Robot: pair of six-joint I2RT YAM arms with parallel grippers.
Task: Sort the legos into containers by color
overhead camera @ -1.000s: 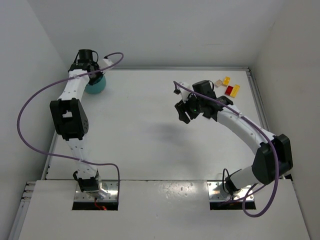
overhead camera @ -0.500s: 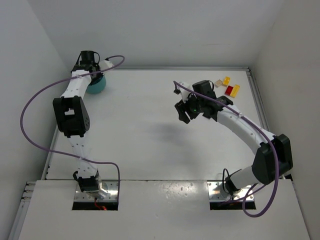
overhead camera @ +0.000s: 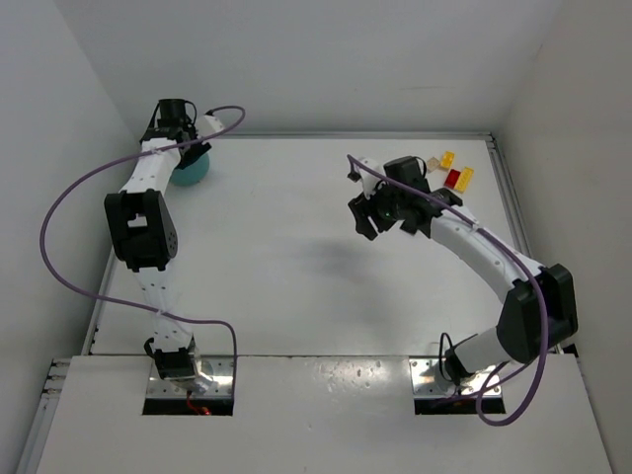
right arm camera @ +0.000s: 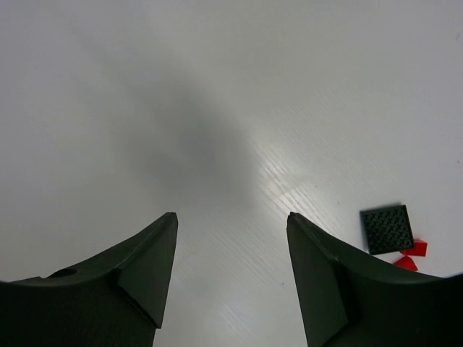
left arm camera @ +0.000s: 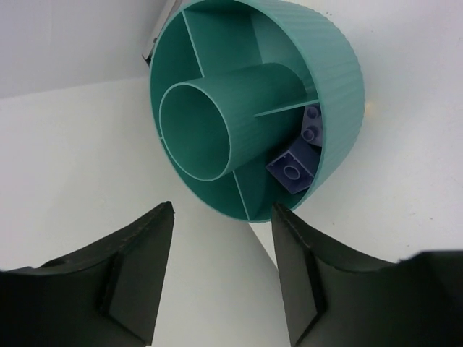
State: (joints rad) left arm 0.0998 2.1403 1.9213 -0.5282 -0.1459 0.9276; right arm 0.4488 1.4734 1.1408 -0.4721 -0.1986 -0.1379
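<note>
While left fingers (left arm camera: pixel 137 267) stood spread just short of teal bowl (left arm camera: pixel 340 79) (two purple legos (left arm camera: pixel 293 168) in one compartment), right fingers (right arm camera: pixel 145 275) hung spread over worktop (right arm camera: pixel 217 108); red and yellow legos (overhead camera: pixel 453 179) lay near far-right edge.

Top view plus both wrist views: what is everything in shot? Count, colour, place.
bowl: one, teal, divided, table's far-left corner
purple legos: two, together in one bowl compartment
yellow legos: two, far right of table
red lego: one, beside them
cream lego: one, left of that cluster
black lego: one, flat square, beside right hand
red bits: two, beside it, partly hidden
table: one, white
cables: two, purple, one along each arm
left hand: one, black, open, at bowl
right hand: one, black, open, above table
</note>
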